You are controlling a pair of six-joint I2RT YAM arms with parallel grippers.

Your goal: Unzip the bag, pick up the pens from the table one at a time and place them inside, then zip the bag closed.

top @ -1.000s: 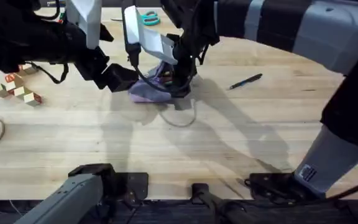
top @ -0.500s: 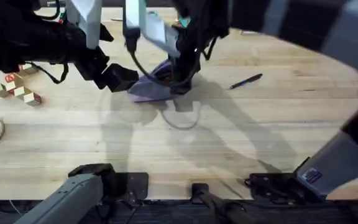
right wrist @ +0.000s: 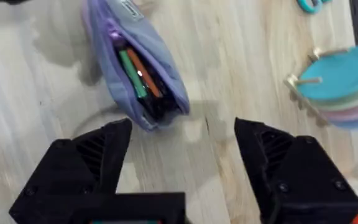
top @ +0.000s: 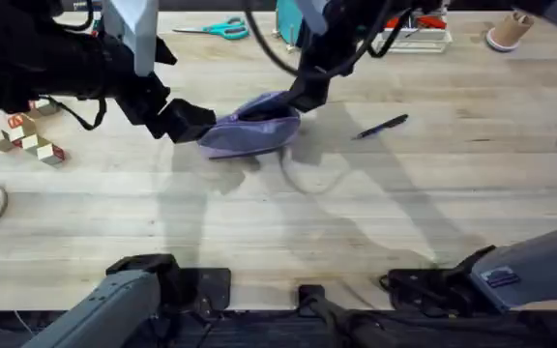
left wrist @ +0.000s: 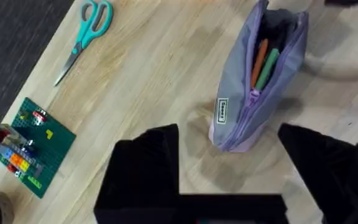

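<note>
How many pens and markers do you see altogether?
3: a thin dark pen lies on the wooden table right of the open lavender fabric pouch; an orange one and a green one sit inside. More may be hidden.

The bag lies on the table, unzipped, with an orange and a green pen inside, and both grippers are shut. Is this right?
Not quite: both wrist views show the left gripper and right gripper open. The bag is unzipped on the table, with orange and green pens inside.
</note>
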